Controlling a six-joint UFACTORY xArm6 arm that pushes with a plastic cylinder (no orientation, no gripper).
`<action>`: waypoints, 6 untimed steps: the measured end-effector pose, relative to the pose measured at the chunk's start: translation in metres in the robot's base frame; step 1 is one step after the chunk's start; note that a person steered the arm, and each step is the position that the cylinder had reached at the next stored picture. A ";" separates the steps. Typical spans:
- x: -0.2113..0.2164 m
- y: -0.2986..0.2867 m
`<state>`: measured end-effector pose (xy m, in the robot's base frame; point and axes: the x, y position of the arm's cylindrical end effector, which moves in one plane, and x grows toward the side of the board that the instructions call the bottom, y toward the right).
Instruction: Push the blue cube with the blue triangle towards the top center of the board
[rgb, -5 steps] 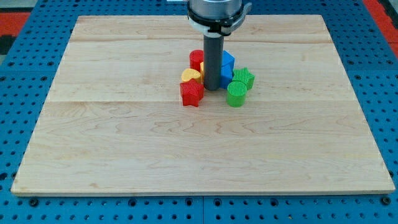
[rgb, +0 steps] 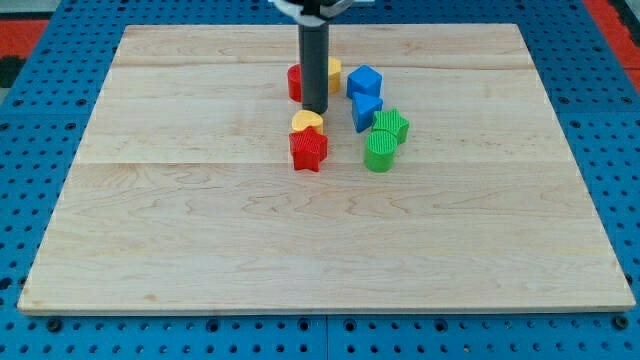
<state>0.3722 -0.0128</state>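
Note:
The blue cube sits above the board's centre, a little right of the middle line. The blue triangle lies just below it, touching or nearly touching. My tip rests on the board to the left of both blue blocks, a short gap away from them. A red block peeks out on the rod's left and a yellow block on its right, both partly hidden by the rod.
A yellow heart-like block lies just below my tip, with a red star under it. Two green blocks sit right of the blue triangle. The wooden board lies on a blue pegboard.
My rod has moved up and to the left. The red and yellow blocks beside it have shifted upward with it. The blue cube sits a little higher and is uncovered.

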 end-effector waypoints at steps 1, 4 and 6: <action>0.030 0.009; 0.026 0.054; -0.020 0.081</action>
